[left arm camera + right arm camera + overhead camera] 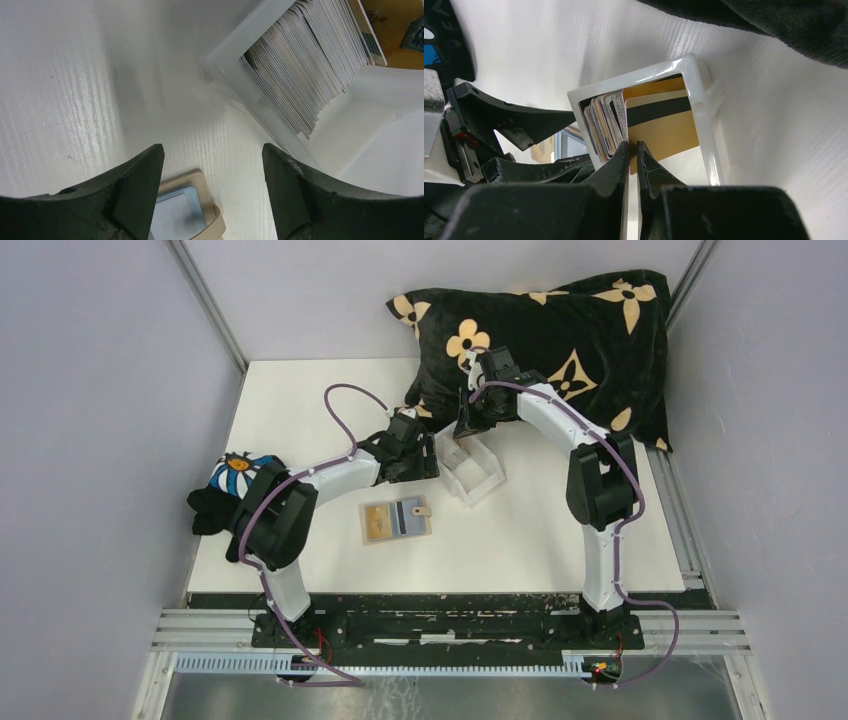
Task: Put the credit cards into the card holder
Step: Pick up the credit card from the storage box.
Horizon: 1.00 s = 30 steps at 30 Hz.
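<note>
Inside the clear box (634, 75), the right gripper (633, 146), jaws nearly shut and hold unclear, should pinch only the yellowish card (664, 132); left gripper (212, 150) jaws gape empty.

credit cards (608, 125): packed on edge, white box (704, 107) | card holder (422, 524): open, flat

Two white-and-black robot arms (335, 473). One white plastic rectangular box (497, 480) at centre, packed with thin rectangular plastic cards (305, 60), too many to count. One tan leather-like folding card holder (422, 511) below it, two cards showing inside. One black flower-printed pillow (560, 330), upper right. One black-and-blue cloth bundle (232, 485), left.
</note>
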### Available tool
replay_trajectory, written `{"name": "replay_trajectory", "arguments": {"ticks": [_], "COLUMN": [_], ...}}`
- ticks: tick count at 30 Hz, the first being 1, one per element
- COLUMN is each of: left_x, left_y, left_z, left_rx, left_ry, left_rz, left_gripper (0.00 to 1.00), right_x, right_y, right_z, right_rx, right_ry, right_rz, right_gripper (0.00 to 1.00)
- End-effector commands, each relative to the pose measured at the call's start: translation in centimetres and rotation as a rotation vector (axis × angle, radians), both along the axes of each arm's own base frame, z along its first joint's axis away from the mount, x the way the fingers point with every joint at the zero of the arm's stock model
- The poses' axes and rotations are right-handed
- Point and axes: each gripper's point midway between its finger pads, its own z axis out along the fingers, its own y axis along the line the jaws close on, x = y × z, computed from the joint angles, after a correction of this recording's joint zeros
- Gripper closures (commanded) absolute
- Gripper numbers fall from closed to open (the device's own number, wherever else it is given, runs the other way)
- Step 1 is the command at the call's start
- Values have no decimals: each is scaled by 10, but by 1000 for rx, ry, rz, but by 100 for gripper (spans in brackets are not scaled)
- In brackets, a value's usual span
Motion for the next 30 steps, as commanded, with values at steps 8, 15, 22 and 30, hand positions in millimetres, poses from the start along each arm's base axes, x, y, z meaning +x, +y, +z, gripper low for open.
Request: {"name": "replay_trajectory", "arguments": {"ticks": [8,15,22,30], "left_x": [12,14,17,17], "left_y": [-2,2,7,11], "left_z": [40,53,80,129], "left_rx": [-40,-41,-45,-120], "left_ry": [-124,-161,-232,-363], "left_rz": [-17,-5,4,-22], "left_gripper": [21,21,20,20], "right_x": [5,3,-2,-26], "right_y": [-13,-22,-30,-37], "right_z": [60,67,86,119], "right_rx": [-69,-116,-162,-137], "right_ry": [-170,-204,-264,-301], "right_rz": [-13,-18,-30,-25], "right_gripper": [99,99,99,99]}}
